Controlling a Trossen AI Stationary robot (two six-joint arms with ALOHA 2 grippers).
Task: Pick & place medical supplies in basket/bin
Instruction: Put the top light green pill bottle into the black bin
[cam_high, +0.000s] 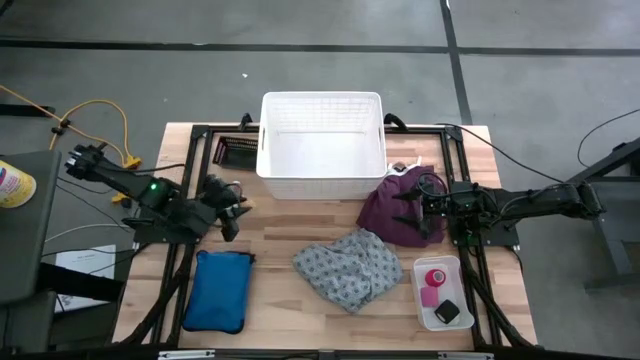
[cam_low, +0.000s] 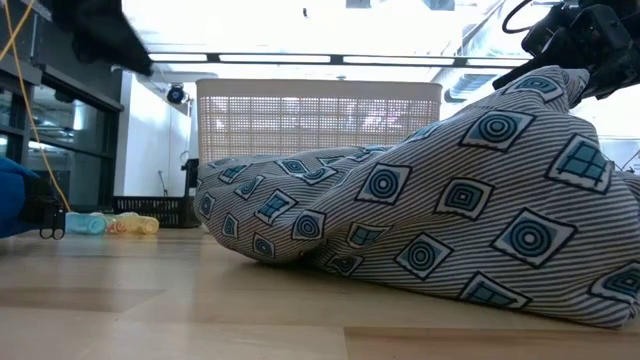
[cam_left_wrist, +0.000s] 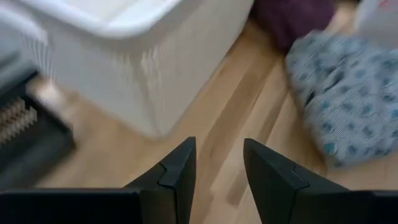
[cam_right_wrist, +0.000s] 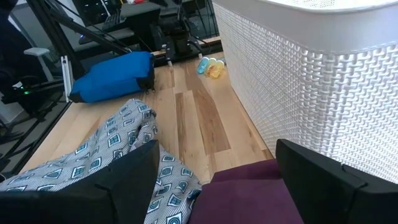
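The right gripper (cam_high: 412, 207) holds its fingers (cam_right_wrist: 118, 180) spread wide with nothing between them, poised over the purple cloth (cam_high: 398, 208), which lies bunched just beside the right front corner of the white basket (cam_high: 322, 146). The left gripper (cam_high: 230, 207) has its fingers (cam_left_wrist: 177, 177) parted by a narrow gap, empty, above bare wood near the basket's left front corner.

Open tabletop (cam_high: 270, 300) runs in a strip along the basket's front wall, between the left gripper and the grey patterned cloth (cam_high: 347, 268). That cloth sits heaped in the middle of the front half, its back edge touching or just under the purple cloth. To its right, near the table's front right corner, a clear tray (cam_high: 441, 292) holds the pink tape roll (cam_high: 435, 277) and the small black block (cam_high: 448, 312), close to the edge. A blue pouch (cam_high: 220, 290) lies at the front left, well apart from the cloths. A dark rack (cam_high: 238, 152) sits against the basket's left side.

The left arm reaches in from the left edge, angled toward the basket. The right arm stretches level from the right side, wrist pointing left over the purple cloth.
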